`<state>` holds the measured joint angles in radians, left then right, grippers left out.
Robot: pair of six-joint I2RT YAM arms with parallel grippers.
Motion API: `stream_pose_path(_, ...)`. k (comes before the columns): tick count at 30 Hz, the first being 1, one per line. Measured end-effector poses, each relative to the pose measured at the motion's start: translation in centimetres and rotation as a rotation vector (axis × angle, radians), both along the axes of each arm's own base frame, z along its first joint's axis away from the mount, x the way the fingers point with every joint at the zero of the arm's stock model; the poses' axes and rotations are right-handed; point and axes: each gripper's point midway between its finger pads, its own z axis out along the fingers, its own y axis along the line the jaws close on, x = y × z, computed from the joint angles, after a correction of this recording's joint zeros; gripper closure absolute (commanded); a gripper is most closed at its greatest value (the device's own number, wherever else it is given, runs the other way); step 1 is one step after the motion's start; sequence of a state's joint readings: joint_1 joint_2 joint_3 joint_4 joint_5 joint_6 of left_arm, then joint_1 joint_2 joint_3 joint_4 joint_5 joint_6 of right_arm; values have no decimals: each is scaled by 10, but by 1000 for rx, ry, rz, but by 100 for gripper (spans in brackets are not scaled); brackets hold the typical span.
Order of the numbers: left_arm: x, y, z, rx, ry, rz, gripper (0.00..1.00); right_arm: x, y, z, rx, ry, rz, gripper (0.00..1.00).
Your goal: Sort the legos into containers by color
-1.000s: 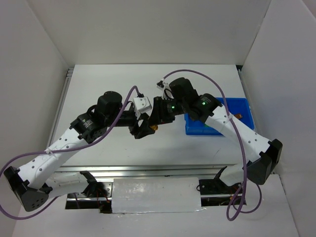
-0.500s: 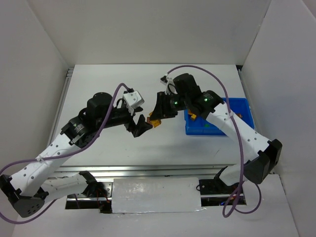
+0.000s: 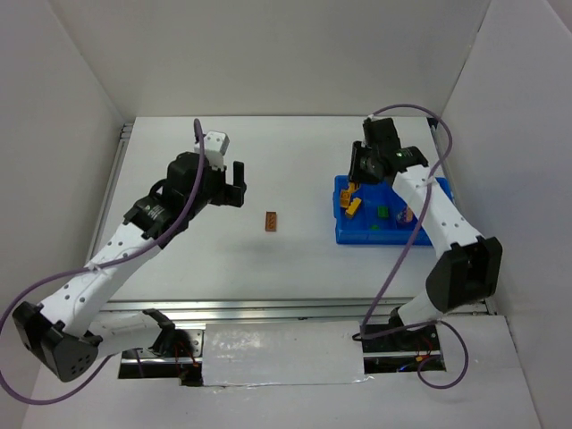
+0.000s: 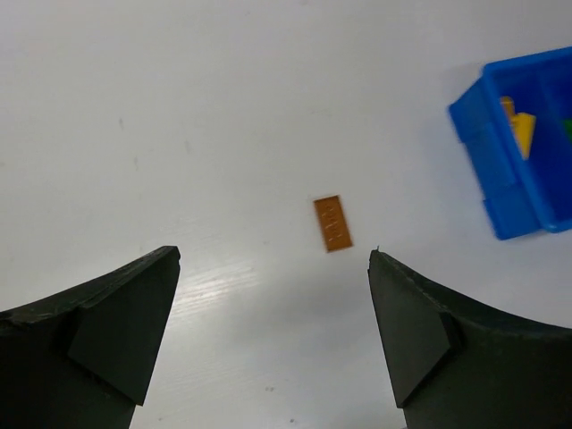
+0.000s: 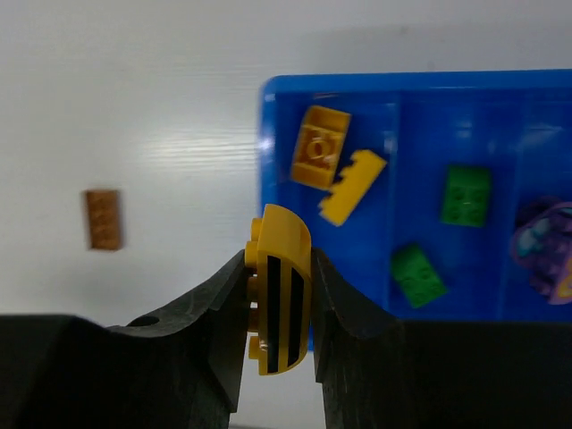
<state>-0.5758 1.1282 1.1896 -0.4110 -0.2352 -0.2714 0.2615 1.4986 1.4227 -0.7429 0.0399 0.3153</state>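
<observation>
A small brown lego [image 3: 271, 221] lies flat on the white table, alone in the middle. In the left wrist view that brown lego [image 4: 332, 223] is just ahead of my left gripper [image 4: 273, 256], which hangs wide open and empty above the table. My right gripper [image 5: 280, 268] is shut on a curved yellow lego with two black stripes [image 5: 282, 304], held over the left end of the blue tray [image 5: 268, 134]. Its left compartment holds two yellow legos [image 5: 322, 158]. Two green legos [image 5: 466, 195] sit in the middle one, and a purple piece [image 5: 545, 250] lies further right.
The blue tray [image 3: 344, 234] sits at the right side of the table, close to the white right wall [image 3: 509, 134]. White walls also enclose the back and left. A metal rail [image 3: 121, 170] runs along the table's left edge. Purple cables loop above both arms.
Both grippers were together at mid-table. The left gripper opened and pulled back to the left. The right arm swung right to the tray with the yellow lego. The brown lego now lies exposed on the table.
</observation>
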Motion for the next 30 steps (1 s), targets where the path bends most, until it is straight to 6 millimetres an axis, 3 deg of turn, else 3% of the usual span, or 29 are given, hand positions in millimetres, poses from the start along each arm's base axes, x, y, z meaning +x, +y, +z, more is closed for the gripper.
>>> stream_pose_path(3,8,13,-21,26,66,82,1,17,-23,-36,-127,66,-61,100)
stream_pose_path(5,7,14,-23,24,77,93,0,23,-37,-63,-203,124,-87,100)
stream_pose_path(9,6,16,-18,15,65,99,0,25,-48,-91,-278,188,-106,100)
stream_pose_path(12,7,15,-20,14,72,96,0,23,-49,-96,-282,198,-106,93)
stream_pose_path(14,8,14,-24,9,86,100,1,21,-47,-98,-270,197,-101,69)
stream_pose_path(15,9,13,-28,10,97,100,1,18,-46,-100,-264,203,-98,62)
stream_pose_path(22,14,8,-51,39,175,88,0,7,-39,-103,-211,214,-84,30)
stream_pose_path(30,16,2,-58,30,215,86,1,7,-33,-82,-179,154,-89,23)
